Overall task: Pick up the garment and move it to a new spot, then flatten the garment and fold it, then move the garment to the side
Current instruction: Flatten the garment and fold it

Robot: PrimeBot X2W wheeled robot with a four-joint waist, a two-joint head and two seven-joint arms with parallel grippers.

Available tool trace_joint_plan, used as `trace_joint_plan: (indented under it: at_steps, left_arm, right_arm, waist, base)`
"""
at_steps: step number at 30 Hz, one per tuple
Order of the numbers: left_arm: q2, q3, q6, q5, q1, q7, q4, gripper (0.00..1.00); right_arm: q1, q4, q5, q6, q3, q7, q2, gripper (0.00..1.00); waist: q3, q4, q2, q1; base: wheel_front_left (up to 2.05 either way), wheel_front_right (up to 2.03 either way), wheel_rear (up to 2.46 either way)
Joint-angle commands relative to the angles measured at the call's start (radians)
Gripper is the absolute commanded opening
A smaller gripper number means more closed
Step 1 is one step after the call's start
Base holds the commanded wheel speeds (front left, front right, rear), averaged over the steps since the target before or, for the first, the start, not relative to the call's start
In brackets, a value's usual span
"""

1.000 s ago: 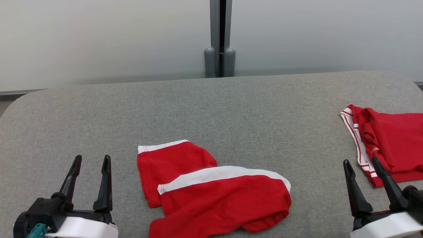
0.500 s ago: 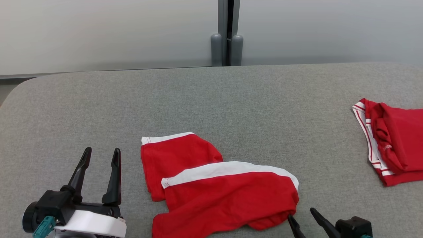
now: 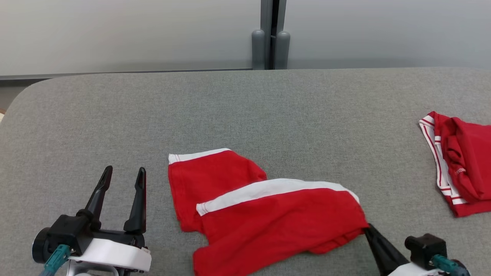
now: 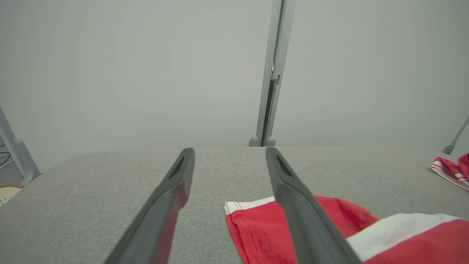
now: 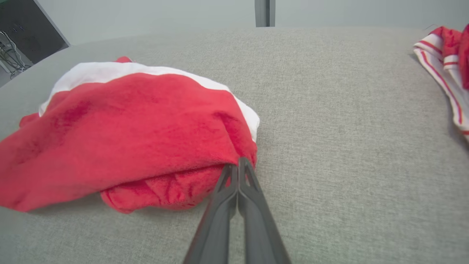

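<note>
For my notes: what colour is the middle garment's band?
The band is white, the garment red; head view shows it best.

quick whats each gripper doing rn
Left gripper: jaws open, holding nothing.
Right gripper: jaws shut on the corner of the red garment.

A: What's back there?
B: Pale wall panels [image 3: 115,34], a grey post [image 3: 270,23] between them. Soft, even light.
A: And below?
B: Grey fabric table [image 3: 245,111], rounded corners. Beyond one corner, a dark nook [image 5: 22,33], perhaps cables.
</note>
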Motion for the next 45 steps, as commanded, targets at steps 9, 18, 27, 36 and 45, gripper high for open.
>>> trace_joint_plan:
  at_steps: [9, 18, 27, 36, 45]
  left_arm:
    - [-0.004, 0.005, 0.001, 0.002, -0.01, -0.013, 0.007, 1.0]
    - [-0.009, 0.001, -0.005, 0.003, -0.027, -0.016, 0.008, 1.0]
    - [-0.012, 0.004, -0.012, 0.003, -0.043, -0.019, 0.023, 1.0]
    - [-0.007, 0.008, -0.005, 0.007, -0.013, -0.02, 0.033, 1.0]
    - [0.011, 0.003, 0.02, 0.031, 0.007, -0.014, 0.024, 1.0]
  right_arm:
    - [-0.052, -0.078, -0.074, 0.0, -0.139, -0.064, -0.059, 0.0]
    - [-0.04, -0.069, -0.068, 0.0, 0.071, 0.037, -0.092, 0.0]
    - [-0.077, 0.057, -0.011, 0.0, 0.133, 0.033, -0.079, 0.0]
    - [-0.041, -0.047, -0.016, 0.0, 0.051, -0.031, -0.033, 1.0]
    - [-0.009, -0.22, -0.022, 0.0, -0.024, -0.073, -0.009, 1.0]
  waist:
    - [-0.006, 0.004, 0.0, 0.0]
    - [0.005, 0.004, 0.0, 0.0]
    - [0.029, 0.003, 0.0, 0.0]
    - [0.007, -0.014, 0.0, 0.0]
    - [-0.025, -0.041, 0.0, 0.0]
  base:
    - [0.0, 0.0, 0.0]
    - [0.0, 0.0, 0.0]
    - [0.0, 0.0, 0.0]
    - [0.0, 0.0, 0.0]
    - [0.0, 0.0, 0.0]
